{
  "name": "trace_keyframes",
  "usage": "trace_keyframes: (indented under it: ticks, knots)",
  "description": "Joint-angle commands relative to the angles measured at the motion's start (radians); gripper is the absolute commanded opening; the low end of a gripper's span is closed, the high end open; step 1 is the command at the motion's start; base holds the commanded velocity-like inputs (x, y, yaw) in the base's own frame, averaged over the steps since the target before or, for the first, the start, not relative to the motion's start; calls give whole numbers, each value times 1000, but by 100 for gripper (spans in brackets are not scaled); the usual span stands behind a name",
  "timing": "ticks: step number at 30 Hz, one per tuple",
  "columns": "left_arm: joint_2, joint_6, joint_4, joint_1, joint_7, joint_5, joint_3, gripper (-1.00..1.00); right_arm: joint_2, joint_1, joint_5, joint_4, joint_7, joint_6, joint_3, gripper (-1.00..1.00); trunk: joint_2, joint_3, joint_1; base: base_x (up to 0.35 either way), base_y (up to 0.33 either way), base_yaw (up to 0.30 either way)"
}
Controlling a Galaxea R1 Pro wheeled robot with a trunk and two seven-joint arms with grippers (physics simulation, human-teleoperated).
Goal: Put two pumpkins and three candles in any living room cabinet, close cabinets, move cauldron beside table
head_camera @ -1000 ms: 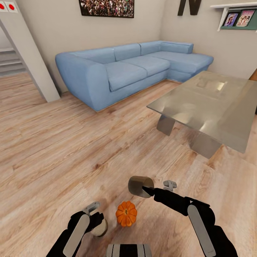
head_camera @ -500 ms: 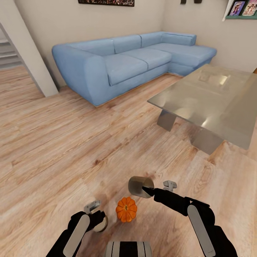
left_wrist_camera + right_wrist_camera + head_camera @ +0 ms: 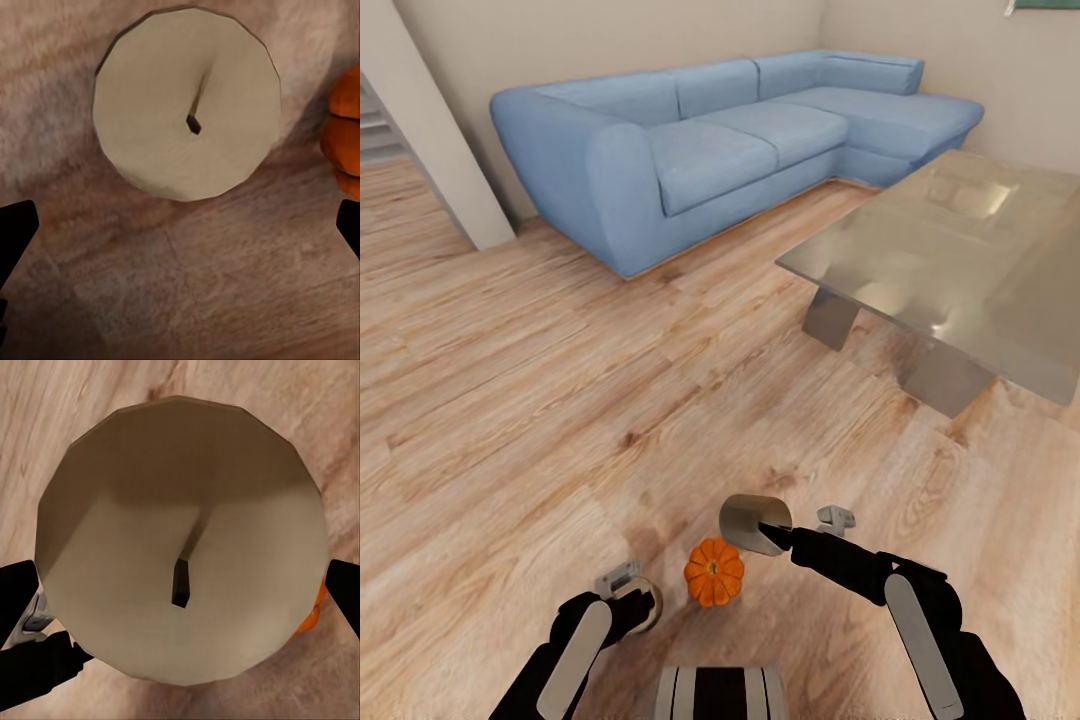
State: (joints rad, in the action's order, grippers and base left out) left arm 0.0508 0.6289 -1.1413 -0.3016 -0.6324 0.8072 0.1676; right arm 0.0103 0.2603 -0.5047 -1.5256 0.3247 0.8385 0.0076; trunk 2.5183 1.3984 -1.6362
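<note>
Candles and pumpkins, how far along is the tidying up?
Nothing looks stowed yet. The right claw grips one candle; the left claw hangs open over a second candle on the floor, beside a pumpkin. Stowing, closing cabinets and the cauldron remain.

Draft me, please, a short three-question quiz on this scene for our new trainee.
1. True or false: the pumpkin lies on the glass table.
2. What does the right gripper hold? A: a candle. B: a pumpkin. C: nothing.
3. Fill in the gap: the left gripper hovers above a second candle with its jaws ____.

Key: 1 false; 2 A; 3 open.
</note>
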Motion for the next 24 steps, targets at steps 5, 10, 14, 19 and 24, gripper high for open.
trace_keyframes:
  ticks: [5, 10, 14, 19, 24]
  knots:
    - [0, 0, -1, 0, -10, 10, 1, 100, 0, 0, 1, -1, 4, 4, 0, -100, 1, 20, -2, 0, 0, 0]
    - [0, 0, -1, 0, -10, 9, 1, 100, 0, 0, 1, -1, 4, 4, 0, -100, 3, 39, -4, 0, 0, 0]
    - [0, 0, -1, 0, -10, 9, 1, 100, 0, 0, 1, -1, 4, 4, 0, -100, 4, 55, -6, 0, 0, 0]
    - [1, 0, -1, -1, -10, 8, 2, 100, 0, 0, 2, -1, 4, 4, 0, -100, 4, 55, -6, 0, 0, 0]
    - [1, 0, -1, 0, -10, 8, 3, 100, 0, 0, 2, -1, 4, 4, 0, -100, 4, 55, -6, 7, 0, 0]
